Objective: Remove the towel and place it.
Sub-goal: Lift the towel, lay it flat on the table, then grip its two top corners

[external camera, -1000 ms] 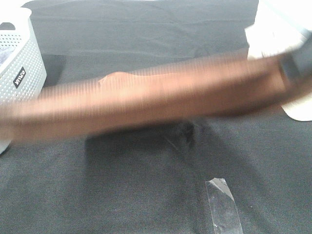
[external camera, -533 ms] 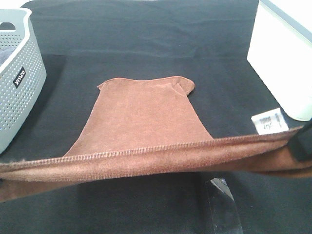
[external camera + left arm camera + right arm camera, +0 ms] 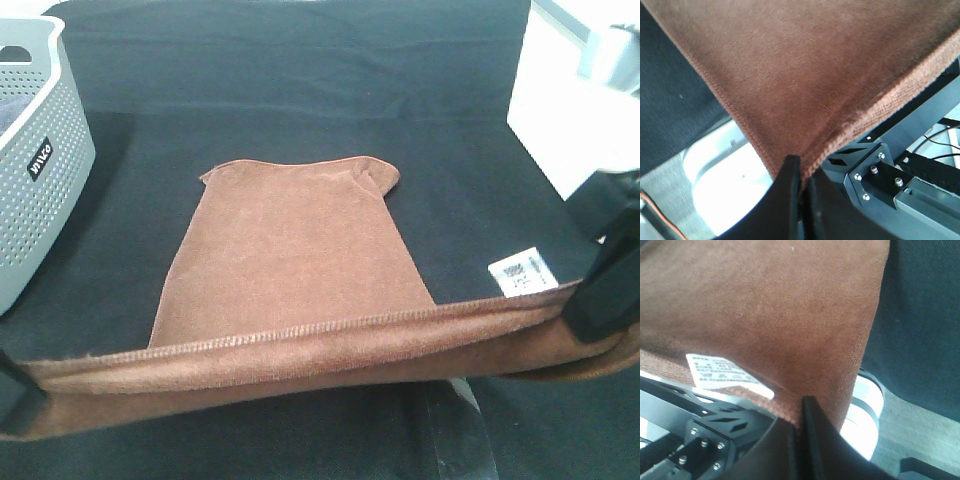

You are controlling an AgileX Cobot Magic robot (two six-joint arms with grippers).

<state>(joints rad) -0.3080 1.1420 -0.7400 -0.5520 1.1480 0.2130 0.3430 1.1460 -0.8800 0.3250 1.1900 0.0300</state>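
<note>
The towel's (image 3: 290,260) far end lies mid-table on the table covering (image 3: 300,70). Its near edge hangs raised between 2 corners, one in the left gripper (image 3: 800,172), one in the right gripper (image 3: 801,412) beside the tag (image 3: 520,272). A basket (image 3: 40,170) stands far left. A tape strip (image 3: 465,440) lies beneath the raised edge.

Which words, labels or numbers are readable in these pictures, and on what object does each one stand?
"VIVCO", as far as it can be read: black label on the grey perforated basket.
White tag at the towel corner: printed lines, too small and blurred to read.
No other text visible.
</note>
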